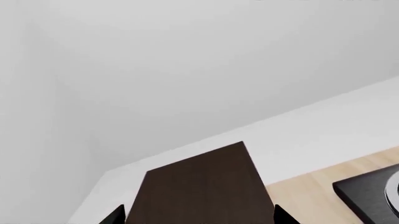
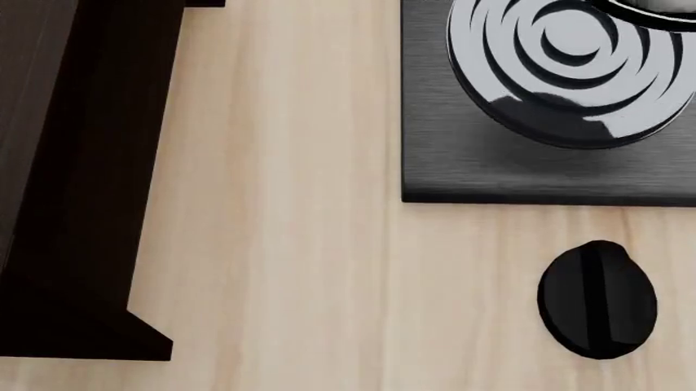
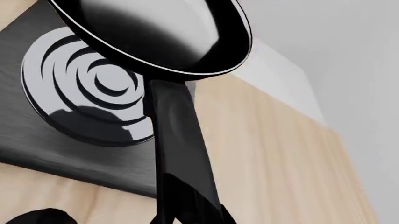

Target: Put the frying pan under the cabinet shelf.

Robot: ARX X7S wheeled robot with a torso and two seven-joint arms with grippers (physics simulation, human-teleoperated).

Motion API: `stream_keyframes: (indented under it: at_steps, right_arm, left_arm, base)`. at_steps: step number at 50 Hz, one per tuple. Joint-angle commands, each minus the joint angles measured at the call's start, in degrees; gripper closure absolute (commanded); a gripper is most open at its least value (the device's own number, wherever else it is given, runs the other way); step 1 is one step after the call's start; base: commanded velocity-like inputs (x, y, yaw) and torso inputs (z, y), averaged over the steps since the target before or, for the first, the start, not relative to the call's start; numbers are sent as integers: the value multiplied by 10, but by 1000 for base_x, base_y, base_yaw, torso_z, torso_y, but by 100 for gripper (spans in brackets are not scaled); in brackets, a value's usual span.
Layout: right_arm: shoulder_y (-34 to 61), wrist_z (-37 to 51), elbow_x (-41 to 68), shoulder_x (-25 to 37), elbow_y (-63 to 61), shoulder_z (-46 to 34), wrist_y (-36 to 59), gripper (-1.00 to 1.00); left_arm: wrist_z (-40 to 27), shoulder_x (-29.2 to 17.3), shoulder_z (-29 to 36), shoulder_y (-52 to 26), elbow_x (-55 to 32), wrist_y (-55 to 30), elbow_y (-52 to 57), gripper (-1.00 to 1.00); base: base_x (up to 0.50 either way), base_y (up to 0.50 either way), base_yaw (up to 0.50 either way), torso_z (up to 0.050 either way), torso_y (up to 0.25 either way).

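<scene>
The frying pan [image 3: 159, 35], glossy black with a thin pale rim, is lifted above the ringed burner; its handle [image 3: 177, 154] runs down into my right gripper [image 3: 187, 218], which is shut on it. A sliver of the pan's rim shows in the head view [image 2: 653, 15]. The cabinet shelf [image 2: 65, 179] is dark brown and stands on the left of the counter. My left gripper [image 1: 198, 220] is open and empty, its fingertips [image 1: 115, 215] on either side of the cabinet's top [image 1: 199, 186] as seen from the left wrist. Neither gripper shows in the head view.
A square black burner plate [image 2: 490, 175] with concentric rings [image 2: 566, 65] lies on the pale wooden counter [image 2: 293, 244], right of the cabinet. A round black knob [image 2: 598, 300] sits in front of the plate. A white wall [image 1: 187, 70] rises behind the cabinet.
</scene>
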Motion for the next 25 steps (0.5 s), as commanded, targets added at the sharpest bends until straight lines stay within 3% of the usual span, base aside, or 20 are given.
stream_keyframes:
  at_steps: [1, 25]
  right_arm:
    - [154, 23, -8, -8, -23, -84, 46, 100]
    - [334, 78, 108, -52, -24, -192, 117, 100]
  left_arm:
    - [7, -21, -8, 1, -5, 9, 9, -100]
    - [10, -40, -12, 1, -11, 19, 19, -100]
  base:
    - [0, 0, 0, 0, 0]
    - [0, 0, 0, 1, 2]
